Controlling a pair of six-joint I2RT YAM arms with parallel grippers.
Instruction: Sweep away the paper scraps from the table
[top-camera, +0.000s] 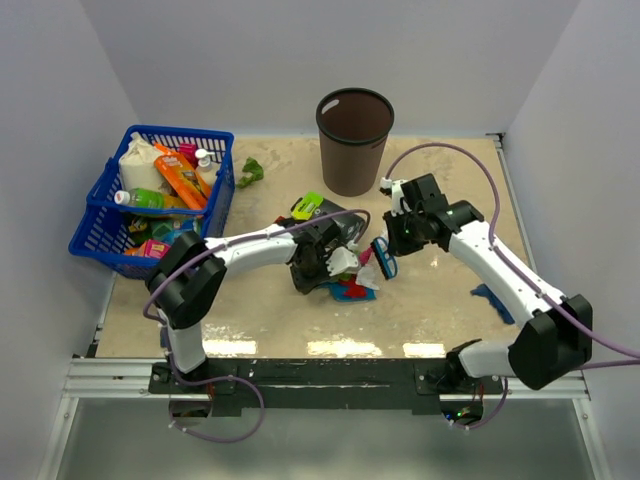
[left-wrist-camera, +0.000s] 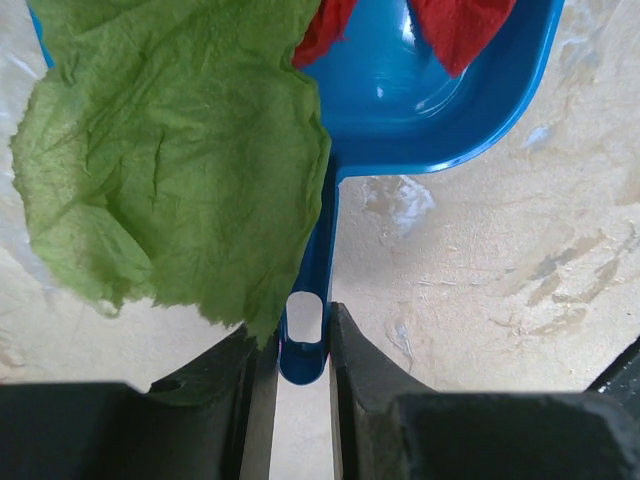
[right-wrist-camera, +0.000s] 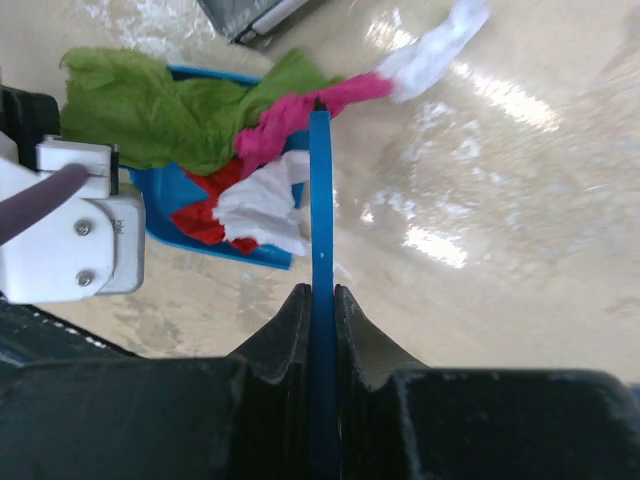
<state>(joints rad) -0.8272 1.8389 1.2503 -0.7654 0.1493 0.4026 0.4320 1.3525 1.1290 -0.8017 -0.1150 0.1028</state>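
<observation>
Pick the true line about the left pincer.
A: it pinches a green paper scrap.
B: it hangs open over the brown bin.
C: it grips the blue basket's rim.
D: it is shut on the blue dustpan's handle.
D: the left pincer clamps the handle of the blue dustpan between its fingers; the right pincer is shut on a blue brush.

jaws clamp the blue dustpan handle (left-wrist-camera: 321, 250); green and red paper scraps (left-wrist-camera: 170, 150) lie on the dustpan.

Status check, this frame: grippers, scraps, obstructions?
Left gripper shut on dustpan handle. Right gripper shut on blue sweeper. Paper scraps piled in dustpan; one green scrap loose beside basket.
</observation>
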